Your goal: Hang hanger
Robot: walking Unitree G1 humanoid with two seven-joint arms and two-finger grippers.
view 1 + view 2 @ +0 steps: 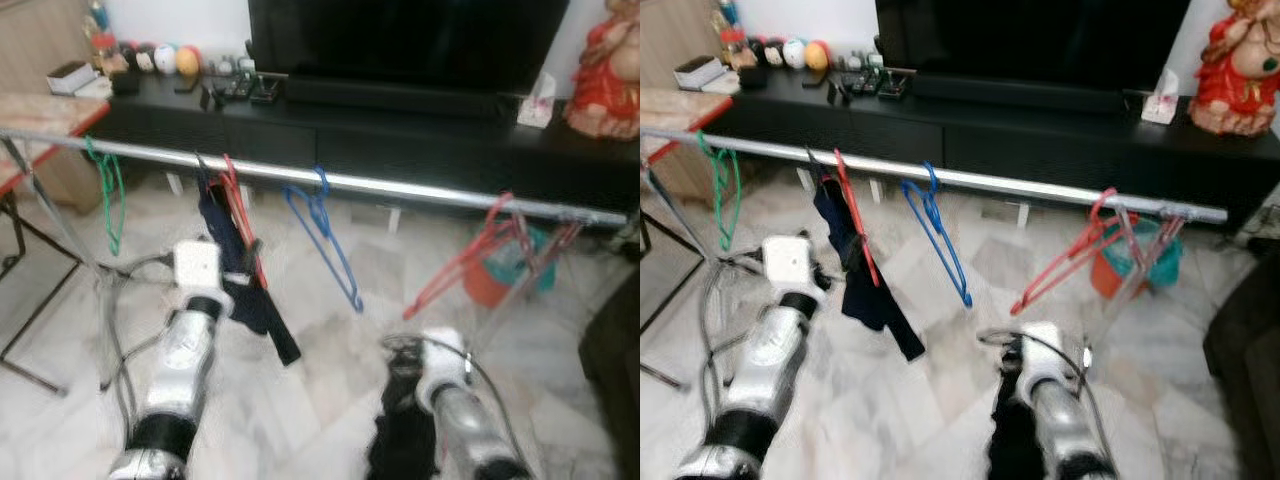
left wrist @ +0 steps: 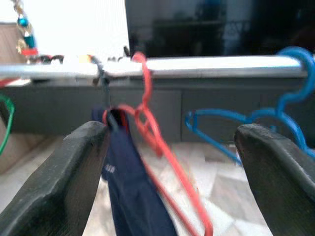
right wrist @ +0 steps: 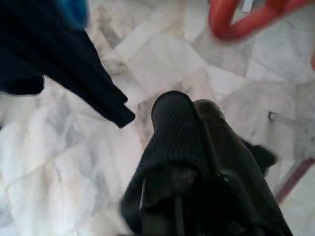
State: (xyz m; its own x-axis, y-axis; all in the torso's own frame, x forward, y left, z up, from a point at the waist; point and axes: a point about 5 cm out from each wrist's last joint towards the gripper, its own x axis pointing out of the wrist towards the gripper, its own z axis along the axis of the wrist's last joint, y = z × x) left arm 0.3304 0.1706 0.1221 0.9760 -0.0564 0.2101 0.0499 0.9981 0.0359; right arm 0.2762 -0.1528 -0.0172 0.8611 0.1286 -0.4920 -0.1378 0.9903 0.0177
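No writing or brand can be read anywhere; a small pale mark on the navy garment (image 2: 130,196) is too blurred to make out. That garment hangs from a dark hanger next to a red hanger (image 1: 236,215), whose hook sits over the silver rail (image 1: 400,187), between a green hanger (image 1: 108,190) and a blue hanger (image 1: 325,240). A second red hanger (image 1: 470,255) hangs tilted near the rail's right end, beside a teal and orange bucket (image 1: 505,265) on the marble floor (image 1: 330,350).

The left gripper (image 2: 172,162) is raised just before the garment, its fingers (image 2: 64,172) spread wide with nothing between them. The garment's top is partly hidden behind the left finger in the wrist view.

The right gripper (image 3: 189,118) is low over the floor, its fingers pressed together; dark cloth (image 1: 400,430) hangs around it, but whether it is pinched between the fingers cannot be told. The head views are blurred, and small things on the black TV cabinet (image 1: 350,120) stay indistinct.
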